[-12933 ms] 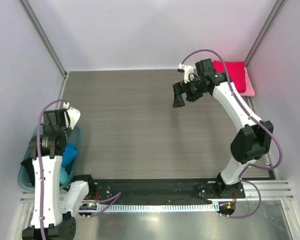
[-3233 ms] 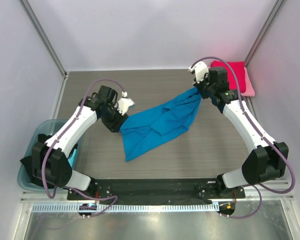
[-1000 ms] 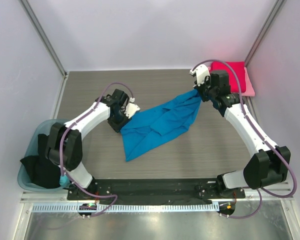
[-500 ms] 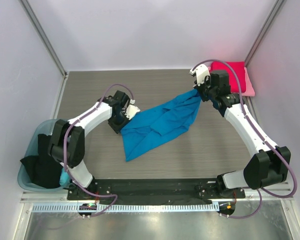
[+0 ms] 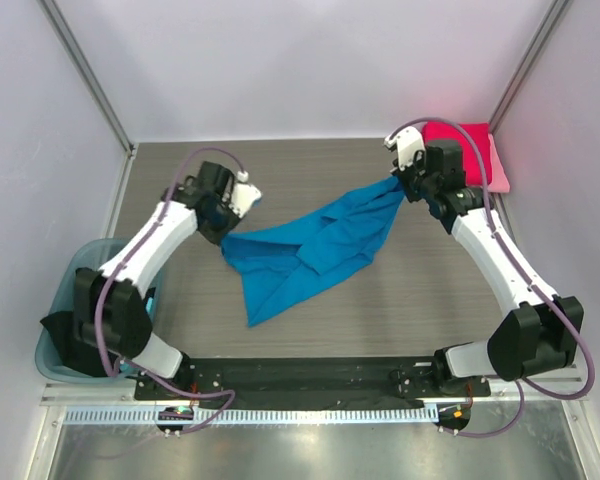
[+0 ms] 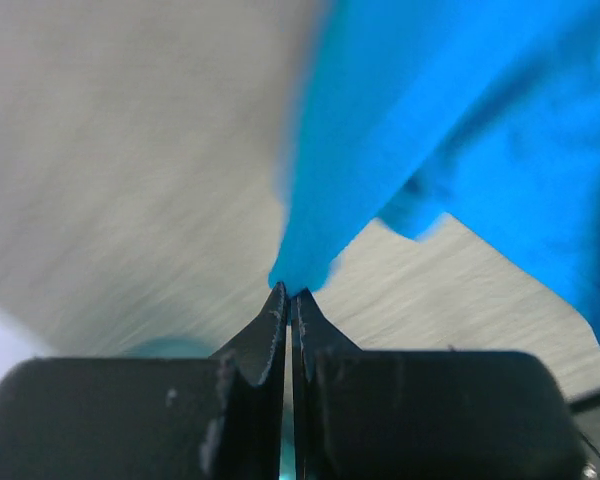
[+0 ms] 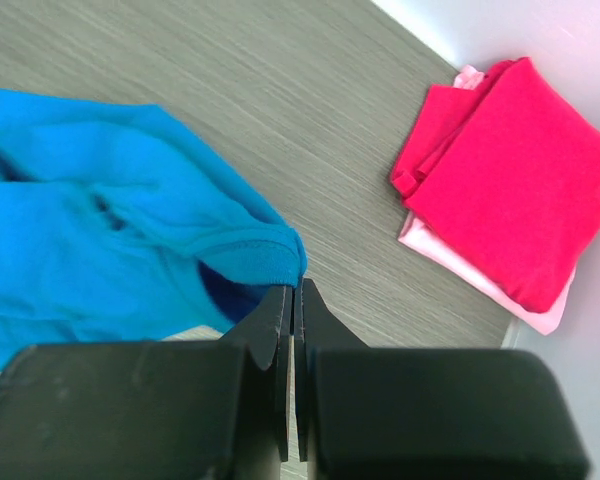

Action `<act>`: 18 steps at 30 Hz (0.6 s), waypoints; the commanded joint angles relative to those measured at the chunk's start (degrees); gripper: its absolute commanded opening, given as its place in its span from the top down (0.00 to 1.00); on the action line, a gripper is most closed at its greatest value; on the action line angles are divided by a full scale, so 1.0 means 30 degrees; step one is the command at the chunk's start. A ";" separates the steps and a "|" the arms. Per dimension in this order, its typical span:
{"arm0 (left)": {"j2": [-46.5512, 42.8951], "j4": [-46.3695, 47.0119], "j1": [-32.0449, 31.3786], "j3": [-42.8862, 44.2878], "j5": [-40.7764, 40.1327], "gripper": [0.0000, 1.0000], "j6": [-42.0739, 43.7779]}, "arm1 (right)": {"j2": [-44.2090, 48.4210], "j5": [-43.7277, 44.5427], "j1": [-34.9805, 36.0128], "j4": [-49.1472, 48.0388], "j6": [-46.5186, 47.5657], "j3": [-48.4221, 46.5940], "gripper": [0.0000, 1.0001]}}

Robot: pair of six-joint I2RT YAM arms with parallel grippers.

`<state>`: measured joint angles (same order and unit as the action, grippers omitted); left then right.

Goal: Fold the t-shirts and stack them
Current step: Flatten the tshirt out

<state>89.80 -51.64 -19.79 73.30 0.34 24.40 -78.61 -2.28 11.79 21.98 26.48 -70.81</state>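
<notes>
A bright blue t-shirt (image 5: 310, 245) stretches across the table between both arms, one corner trailing toward the near edge. My left gripper (image 5: 223, 232) is shut on its left corner, and the blue t-shirt (image 6: 380, 170) rises from the left gripper (image 6: 291, 292) in the left wrist view. My right gripper (image 5: 404, 184) is shut on the shirt's far right edge; the right wrist view shows the blue t-shirt hem (image 7: 250, 250) pinched at the right gripper (image 7: 293, 288). A folded crimson t-shirt (image 5: 460, 150) lies on a pale pink one (image 5: 499, 175) in the far right corner.
A translucent teal tub (image 5: 55, 340) with black cloth (image 5: 65, 335) stands at the near left, beside the left arm's base. Grey walls with metal posts close in the table. The crimson t-shirt (image 7: 500, 170) and the pink one (image 7: 450, 255) lie close behind the right gripper.
My left gripper has shut on the blue t-shirt's left corner and pulled it left and away. The right arm has moved a short way and shut its gripper on the shirt.
</notes>
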 commanded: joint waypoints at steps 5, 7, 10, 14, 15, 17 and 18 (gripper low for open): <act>-0.4444 -0.0629 0.2055 0.4912 -0.1605 1.00 0.1474 | 0.2062 -0.0176 -0.1352 -0.1057 -0.1618 -0.1649 0.99; -0.4649 -0.0979 0.2173 0.6002 -0.1840 1.00 0.1504 | 0.2179 -0.0176 -0.1527 -0.0794 -0.1678 -0.2674 0.99; -0.5321 -0.1303 0.2262 0.7820 -0.2075 1.00 0.1475 | 0.3084 -0.0526 -0.1528 0.0695 -0.1795 -0.3439 0.99; -0.7685 -0.1422 0.2407 0.9835 -0.2688 1.00 0.1387 | 0.6323 -0.2711 -0.1528 0.2885 -0.1855 -0.4252 0.99; -0.7697 -0.1420 0.2466 0.9845 -0.2691 1.00 0.1387 | 0.6339 -0.2725 -0.1528 0.3160 -0.1854 -0.4259 0.99; -0.8279 -0.0926 0.2554 1.0516 -0.3011 1.00 0.1796 | 0.7533 -0.3106 -0.1557 0.3484 -0.1708 -0.4609 0.99; -0.8428 -0.0690 0.2612 1.0751 -0.3100 1.00 0.1913 | 0.7860 -0.2961 -0.1529 0.3688 -0.1736 -0.4698 0.99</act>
<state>68.64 -56.23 -12.86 101.12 -5.98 28.16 -60.29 -8.67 7.38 31.00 21.82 -80.79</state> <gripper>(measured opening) 0.006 0.029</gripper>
